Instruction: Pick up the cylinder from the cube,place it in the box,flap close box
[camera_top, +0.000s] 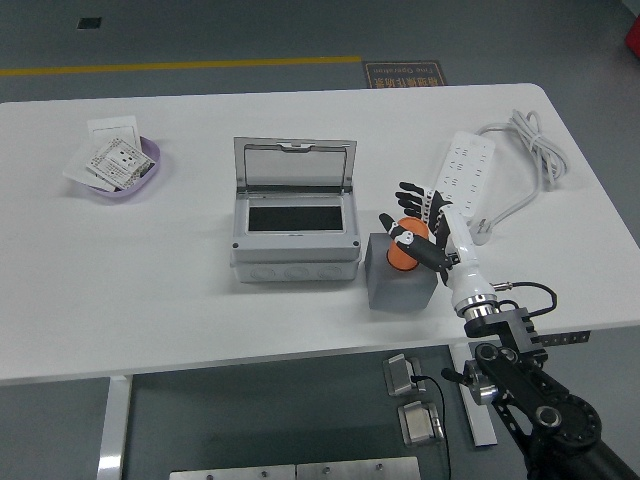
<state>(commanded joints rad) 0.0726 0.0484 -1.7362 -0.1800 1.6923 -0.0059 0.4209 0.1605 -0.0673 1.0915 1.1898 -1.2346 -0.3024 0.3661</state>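
Head view: the table (150, 300) lies bare in front of the box (295, 212), whose lid stands open at the back, while the cube (400, 275) sits just right of the box, near the front edge, with a power strip (468, 165) and its cable behind it. My right hand (418, 232) reaches in from the lower right, fingers spread around the cylinder (406, 246). The orange cylinder stands on top of the cube, between my fingers, just right of the open box.
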